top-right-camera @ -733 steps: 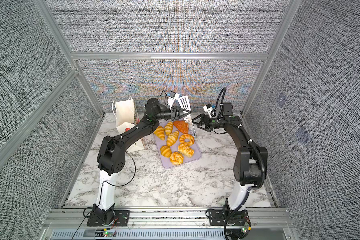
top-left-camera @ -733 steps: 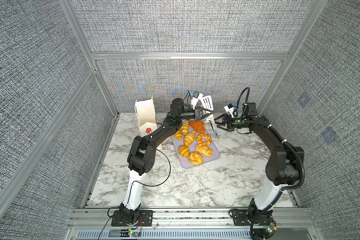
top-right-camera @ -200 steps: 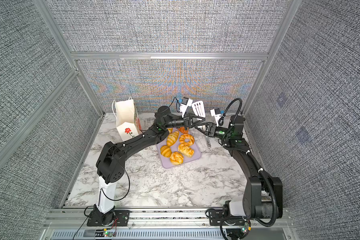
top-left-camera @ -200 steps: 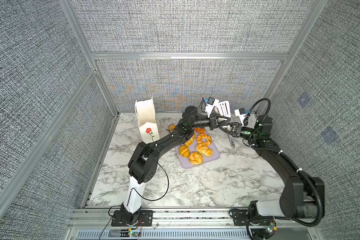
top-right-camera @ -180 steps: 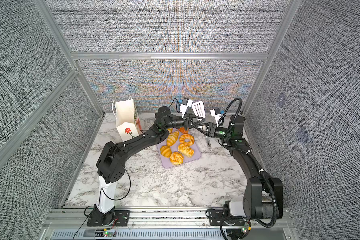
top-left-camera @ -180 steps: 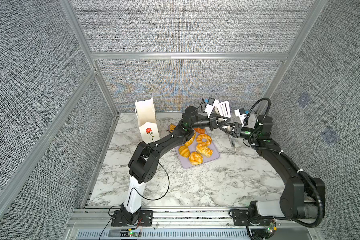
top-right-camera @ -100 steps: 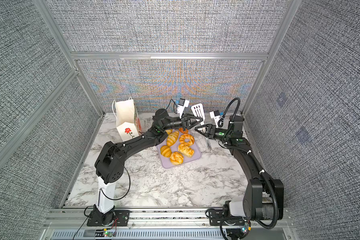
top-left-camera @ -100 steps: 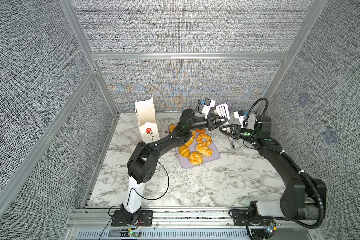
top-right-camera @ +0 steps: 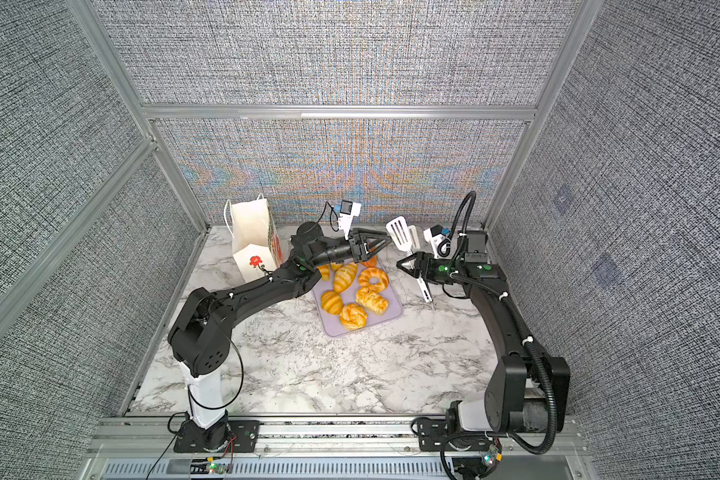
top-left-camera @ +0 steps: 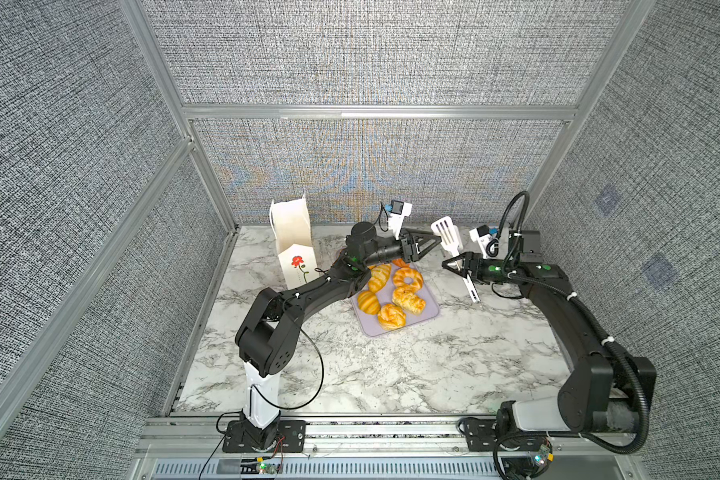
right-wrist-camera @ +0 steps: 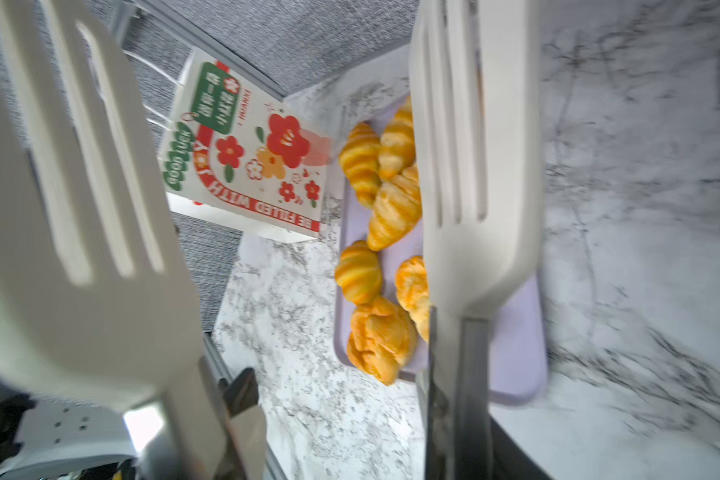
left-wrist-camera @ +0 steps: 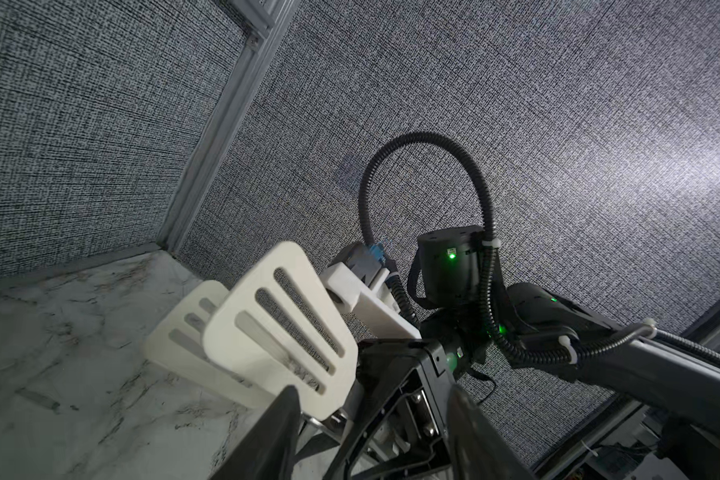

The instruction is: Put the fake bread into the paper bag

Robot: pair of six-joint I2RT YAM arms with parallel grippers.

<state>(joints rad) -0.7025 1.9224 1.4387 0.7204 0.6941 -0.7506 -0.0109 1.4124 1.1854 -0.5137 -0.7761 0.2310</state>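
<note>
Paper bag (top-left-camera: 294, 245) upright, well left of left pincer (top-left-camera: 433, 241) | left pincer jaws apart, tips just beside tongs (top-left-camera: 444, 232) heads | fake bread (top-left-camera: 408, 277) on lilac tray (top-left-camera: 429, 318) beneath left pincer | right pincer (top-left-camera: 454, 266) clamped on tongs' handles

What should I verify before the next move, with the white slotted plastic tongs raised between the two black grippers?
1. Grip: right gripper closed on the white slotted tongs, at their metal handles: ok.
2. Clearance: left gripper jaws apart, tips close by the tong heads; whether it is clear of them: cannot tell.
3. Tong heads spread apart for a pick: ok.
4. Targets: glossy golden toy pastries lie on the flat lilac tray: ok.
5. White paper bag with red flower stands upright: ok.
6. Path to tray: left arm lies across its far end: not ok.
</note>
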